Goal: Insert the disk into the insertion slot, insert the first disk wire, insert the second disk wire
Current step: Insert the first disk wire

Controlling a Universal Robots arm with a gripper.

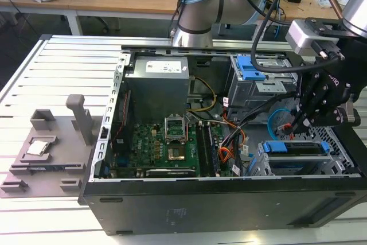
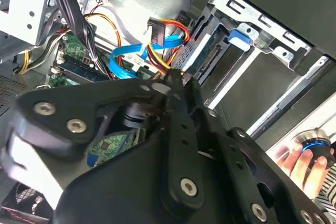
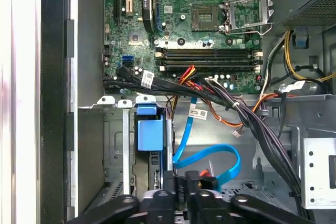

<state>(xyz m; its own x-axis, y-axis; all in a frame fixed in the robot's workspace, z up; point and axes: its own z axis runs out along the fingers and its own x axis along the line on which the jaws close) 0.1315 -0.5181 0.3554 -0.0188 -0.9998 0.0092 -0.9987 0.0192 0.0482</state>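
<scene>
The disk point(image 1: 298, 148) sits inside the insertion slot point(image 1: 259, 163), the silver cage at the case's front corner on the exterior view's right, with its blue carrier point(image 3: 149, 132) showing. My gripper point(image 1: 299, 123) hangs just above the cage's rear side. Its black fingers point(image 3: 176, 192) are shut on the dark connector at the end of the looping blue disk wire point(image 3: 210, 156). In the second wrist view the fingertips point(image 2: 176, 80) sit close to the disk's connector edge point(image 2: 207, 51). A second connector with red and yellow wires point(image 2: 157, 27) hangs free nearby.
The motherboard point(image 3: 199, 19) and a bundle of black cables point(image 3: 252, 124) lie beside the cage. Another grey cage with a blue latch point(image 1: 249, 68) stands at the back. A person's hand point(image 2: 299, 163) holds a small device outside the case. A grey fixture point(image 1: 46, 147) lies on the table.
</scene>
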